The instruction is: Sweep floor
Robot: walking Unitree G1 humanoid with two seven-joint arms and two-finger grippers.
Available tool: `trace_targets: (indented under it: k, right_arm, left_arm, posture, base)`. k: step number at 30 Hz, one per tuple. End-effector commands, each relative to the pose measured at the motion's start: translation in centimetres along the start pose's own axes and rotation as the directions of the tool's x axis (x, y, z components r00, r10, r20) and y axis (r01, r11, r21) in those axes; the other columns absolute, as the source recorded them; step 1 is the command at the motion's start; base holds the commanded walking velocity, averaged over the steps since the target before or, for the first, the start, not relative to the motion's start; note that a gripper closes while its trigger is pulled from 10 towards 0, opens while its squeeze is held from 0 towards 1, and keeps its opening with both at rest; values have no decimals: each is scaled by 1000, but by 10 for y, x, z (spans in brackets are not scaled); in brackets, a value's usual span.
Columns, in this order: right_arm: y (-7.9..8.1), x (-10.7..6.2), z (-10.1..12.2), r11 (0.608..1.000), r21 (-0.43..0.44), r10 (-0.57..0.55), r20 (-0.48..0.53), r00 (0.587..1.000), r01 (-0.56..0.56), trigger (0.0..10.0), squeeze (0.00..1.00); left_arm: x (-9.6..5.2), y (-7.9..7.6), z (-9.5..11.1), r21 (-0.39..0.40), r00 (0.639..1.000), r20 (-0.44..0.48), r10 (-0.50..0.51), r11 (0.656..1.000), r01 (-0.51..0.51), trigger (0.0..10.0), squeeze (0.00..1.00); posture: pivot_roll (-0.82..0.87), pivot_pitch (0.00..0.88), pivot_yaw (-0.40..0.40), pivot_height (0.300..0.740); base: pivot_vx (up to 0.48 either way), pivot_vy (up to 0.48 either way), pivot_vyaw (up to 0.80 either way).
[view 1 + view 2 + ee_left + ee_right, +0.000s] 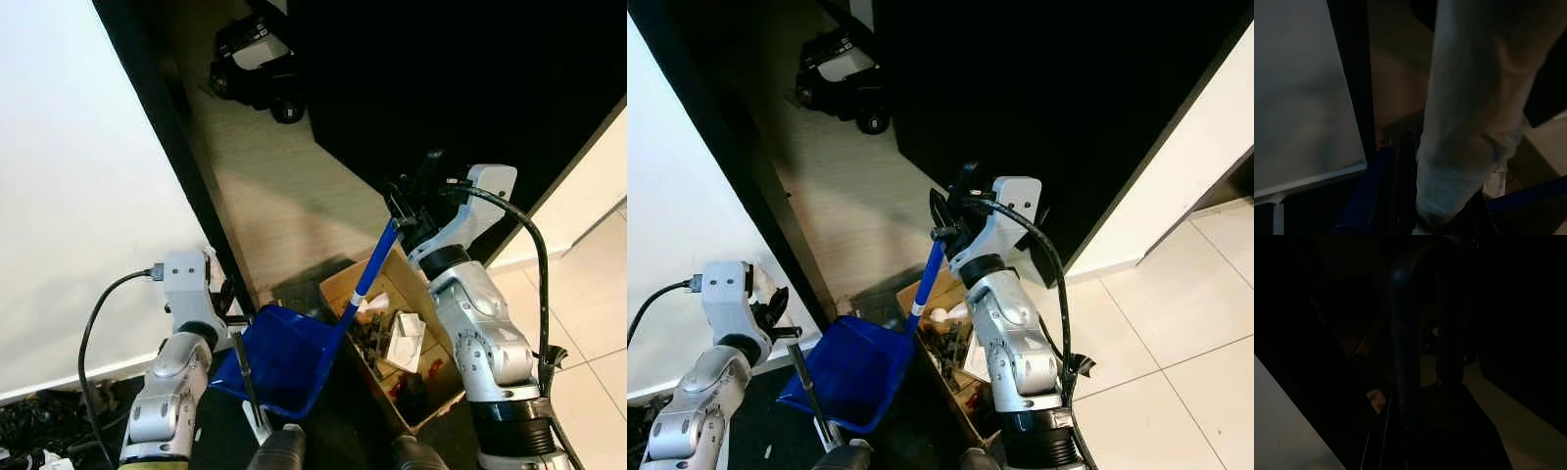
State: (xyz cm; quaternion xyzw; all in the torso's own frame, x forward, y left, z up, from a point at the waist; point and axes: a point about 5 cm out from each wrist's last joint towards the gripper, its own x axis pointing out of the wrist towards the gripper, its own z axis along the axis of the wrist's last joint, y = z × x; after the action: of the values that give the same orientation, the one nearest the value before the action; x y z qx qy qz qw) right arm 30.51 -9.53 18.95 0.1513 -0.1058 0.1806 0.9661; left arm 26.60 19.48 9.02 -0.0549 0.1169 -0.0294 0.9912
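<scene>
Blue dustpan [284,357] low in the middle, between the two arms, tipped up with its long blue handle [370,269] slanting up to the right. Right gripper [409,201] clenched around the top of that handle, high up on the right. Open cardboard box [392,338] just right of the dustpan, full of small bits and something white. Left gripper [227,299] at the dustpan's left edge, clamped on a thin dark stick [247,377] that runs down toward the near side. Wooden floor [284,196] stretching far ahead, in a strip between a white wall [88,196] on the left and a big black panel [470,78] on the right. Black and white toy car [257,64] far off on the wood. Pale tiles [588,294] on the right.
</scene>
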Motion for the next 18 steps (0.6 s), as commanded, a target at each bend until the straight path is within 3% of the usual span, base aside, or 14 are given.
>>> trace_targets:
  k: [1,6,8,12,14,15,17,18]
  right_arm:
    - [10,1,-3,997,59,44,10,999,-45,10000,0]
    - [8,-2,-9,999,36,38,-4,999,-37,10000,0]
    - [2,-7,-25,1000,6,20,-46,999,-20,10000,0]
    - [-2,-10,-32,1000,-12,-2,-68,998,1,10000,0]
    - [-7,-17,-42,995,-93,-28,-79,996,21,10000,0]
    - [-7,-17,-42,995,-93,-28,-79,996,21,10000,0]
    - [-12,-25,-47,979,-201,-39,-63,997,25,10000,0]
    - [-12,-25,-47,979,-201,-39,-63,997,25,10000,0]
  left_arm:
    - [1,1,8,24,999,44,-12,1000,11,10000,0]
    - [3,3,6,27,999,37,-2,1000,1,10000,0]
    - [3,1,2,33,999,30,-9,999,8,10000,0]
    - [3,-1,0,39,999,31,-16,999,14,10000,0]
    - [3,-4,-3,54,999,34,-26,998,24,10000,0]
    - [3,-4,-3,54,999,34,-26,998,24,10000,0]
    - [1,-4,-6,64,999,39,-29,998,27,10000,0]
    - [1,-4,-6,64,999,39,-29,998,27,10000,0]
  posture:
    - [167,105,-10,740]
    - [164,104,-5,740]
    - [163,105,-1,740]
    - [166,107,-3,740]
    - [165,110,-5,740]
    - [165,110,-5,740]
    - [165,108,-6,740]
    - [165,108,-6,740]
  base:
    - [0,0,0]
    - [0,0,0]
    - [0,0,0]
    - [0,0,0]
    - [0,0,0]
    - [0,0,0]
    - [0,0,0]
    - [0,0,0]
